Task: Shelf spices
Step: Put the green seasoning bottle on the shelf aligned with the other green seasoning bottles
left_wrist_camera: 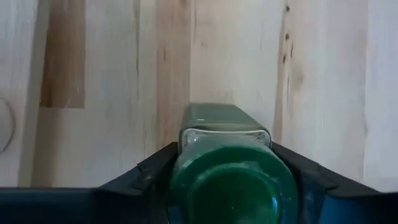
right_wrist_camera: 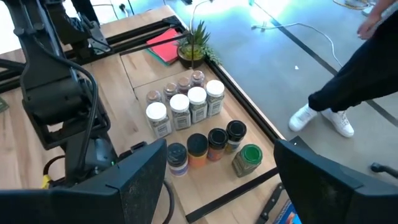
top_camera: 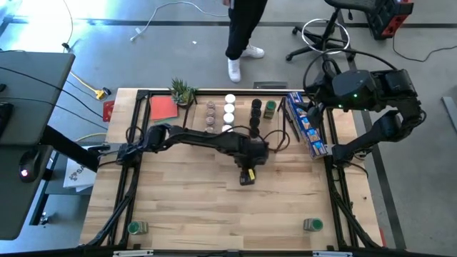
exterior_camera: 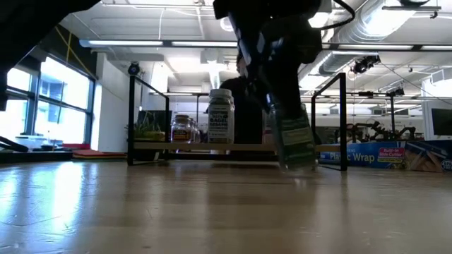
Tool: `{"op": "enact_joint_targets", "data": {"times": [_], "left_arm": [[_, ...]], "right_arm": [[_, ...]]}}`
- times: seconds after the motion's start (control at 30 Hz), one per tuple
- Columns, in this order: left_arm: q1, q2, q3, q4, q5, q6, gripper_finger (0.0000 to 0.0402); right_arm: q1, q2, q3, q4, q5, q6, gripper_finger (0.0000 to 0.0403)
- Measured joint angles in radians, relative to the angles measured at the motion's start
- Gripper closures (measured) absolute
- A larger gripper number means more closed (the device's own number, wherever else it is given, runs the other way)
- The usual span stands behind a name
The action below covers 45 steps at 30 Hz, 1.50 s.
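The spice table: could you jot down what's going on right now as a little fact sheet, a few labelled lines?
Left gripper: over the middle of the table, fingers closed around a green-lidded jar
Held jar: looks tilted in the low view, close to the tabletop
Right gripper: open, holding nothing, parked off the table's right rear corner
Shelf: at the back edge, carrying rows of white-lidded jars, dark-lidded jars and brownish-lidded jars
Loose jars: one near each front corner
Also present: blue box, small plant, person standing beyond the table
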Motion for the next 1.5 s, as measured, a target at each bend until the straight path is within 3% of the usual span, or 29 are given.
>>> {"op": "enact_joint_targets", "data": {"times": [0.3, 0.43, 0.53, 0.73, 0.97, 1.03, 1.23, 1.5], "left_arm": [[-0.008, 0.013, 0.015, 0.009, -0.002, -0.071, 0.014], [0.001, -0.004, 0.015, -0.009, 0.063, -0.129, 0.0133], [0.002, -0.043, 0.014, -0.057, 0.047, -0.152, 0.0132], [-0.022, -0.184, 0.014, -0.185, -0.108, -0.145, 0.0131], [-0.059, -0.381, 0.014, -0.413, -0.322, -0.248, 0.0131], [-0.073, -0.433, 0.014, -0.462, -0.386, -0.312, 0.0131], [-0.124, -0.569, 0.011, -0.554, -0.528, -0.492, 0.0131], [-0.17, -0.652, -0.016, -0.621, -0.601, -0.545, 0.0131]], "right_arm": [[0.0, 0.0, 0.0, 0.0, -0.058, -0.039, 0.0112], [0.0, 0.0, -0.001, 0.001, -0.139, -0.046, 0.0112], [0.027, -0.011, -0.055, 0.002, -0.212, -0.071, 0.0112], [0.102, -0.074, -0.334, 0.089, -0.319, -0.132, 0.0112], [0.111, -0.077, -0.742, 0.359, -0.754, -0.41, 0.0112], [0.112, -0.055, -0.833, 0.442, -0.816, -0.51, 0.0112], [0.117, 0.068, -0.93, 0.551, -0.717, -0.726, 0.0112], [0.099, 0.281, -0.815, 0.576, -0.618, -0.804, 0.0112]]}}
